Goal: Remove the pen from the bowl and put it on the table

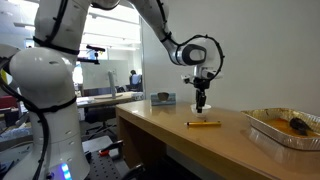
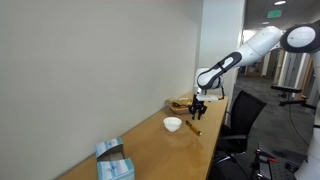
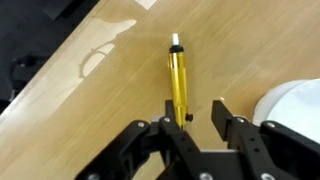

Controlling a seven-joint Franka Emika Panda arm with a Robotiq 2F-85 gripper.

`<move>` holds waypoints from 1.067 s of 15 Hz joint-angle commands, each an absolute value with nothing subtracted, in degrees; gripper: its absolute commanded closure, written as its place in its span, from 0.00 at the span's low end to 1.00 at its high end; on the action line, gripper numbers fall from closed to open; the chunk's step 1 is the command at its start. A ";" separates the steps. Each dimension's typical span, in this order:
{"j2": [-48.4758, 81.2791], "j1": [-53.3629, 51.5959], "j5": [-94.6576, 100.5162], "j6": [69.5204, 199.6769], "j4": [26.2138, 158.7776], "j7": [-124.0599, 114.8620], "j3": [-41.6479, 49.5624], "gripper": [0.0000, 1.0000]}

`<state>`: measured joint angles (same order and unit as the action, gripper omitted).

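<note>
The yellow-orange pen (image 1: pixel 203 123) lies flat on the wooden table (image 1: pixel 165 138), outside the bowl. It also shows in an exterior view (image 2: pixel 193 128) and in the wrist view (image 3: pixel 179 72). The small white bowl (image 2: pixel 173 124) stands just beside it, at the right edge of the wrist view (image 3: pixel 297 104). My gripper (image 1: pixel 201 103) hangs just above the pen with its jaws open (image 3: pixel 193 112). The pen's dark near end sits by the inner side of one finger. Nothing is held.
A large silver foil tray (image 1: pixel 286 128) with something dark in it stands farther along the table (image 2: pixel 182 104). A blue box (image 2: pixel 113 161) lies at the table's other end. An office chair (image 2: pixel 240 125) stands beside the table.
</note>
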<state>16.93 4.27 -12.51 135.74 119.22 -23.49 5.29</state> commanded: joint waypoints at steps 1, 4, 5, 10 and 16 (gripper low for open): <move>15.32 3.18 -12.18 135.50 119.31 -23.74 5.47 0.22; 11.17 1.72 -11.85 136.30 121.44 -23.42 4.57 0.01; 9.35 1.03 -11.29 136.39 122.19 -23.32 4.23 0.00; -0.63 -2.43 -0.36 135.35 125.33 -26.91 2.09 0.00; -7.95 -2.57 -0.61 119.77 124.91 -19.32 -1.17 0.00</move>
<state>-5.73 -2.89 0.89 126.00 124.57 -24.63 -0.36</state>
